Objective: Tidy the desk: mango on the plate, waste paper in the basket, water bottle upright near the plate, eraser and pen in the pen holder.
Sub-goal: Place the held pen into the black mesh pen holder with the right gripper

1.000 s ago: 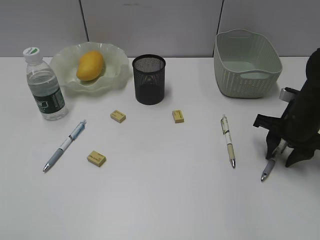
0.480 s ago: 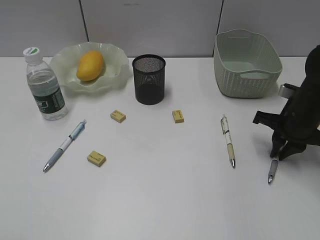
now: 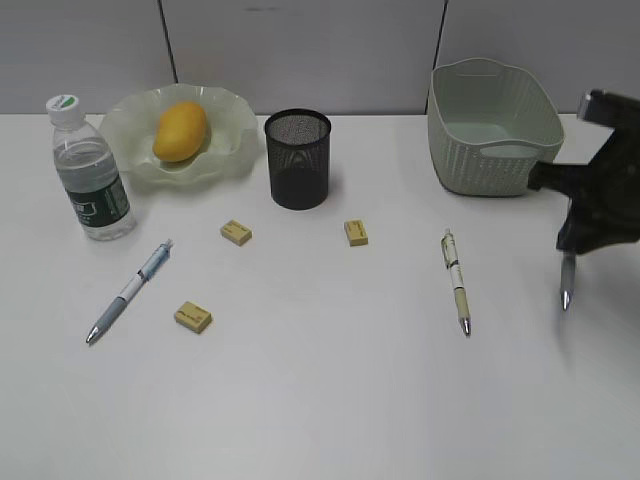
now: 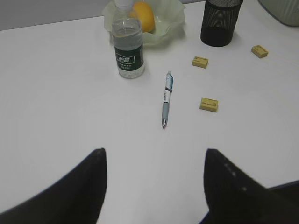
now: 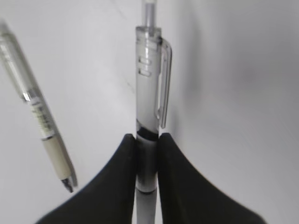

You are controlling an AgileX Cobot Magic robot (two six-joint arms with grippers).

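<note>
**Mia:** Where is the pen?

**Ben:** The right gripper [image 3: 573,250] has it. The two black fingers [image 5: 112,182] pinch a clear pen [image 5: 148,116] between them. In the exterior view that pen [image 3: 567,280] hangs tip down, up off the desk [image 3: 320,400], at the right side.

**Mia:** Is anything close to it?

**Ben:** Another pen, a beige and white one [image 3: 456,280], lies flat on the desk to its left. The green basket [image 3: 490,125] stands behind, near the back wall. The gripper is just in front of the basket's right end.

**Mia:** And the pen holder?

**Ben:** The black pen holder [image 3: 298,158] stands far off to the left, near the middle back. The way between is bare desk, but for the beige pen and a small eraser [image 3: 356,232].

**Mia:** What about the other arm?

**Ben:** The left gripper [image 4: 154,186] is spread wide and holds nothing. It hangs over bare desk. A blue pen [image 4: 166,99] lies ahead of it, with three erasers [image 4: 209,104] to the right.

**Mia:** And the rest?

**Ben:** The mango [image 3: 181,130] sits on the wavy plate [image 3: 125,125]. The water bottle [image 3: 90,170] stands up straight just beside the plate. The front of the desk is bare.
</note>
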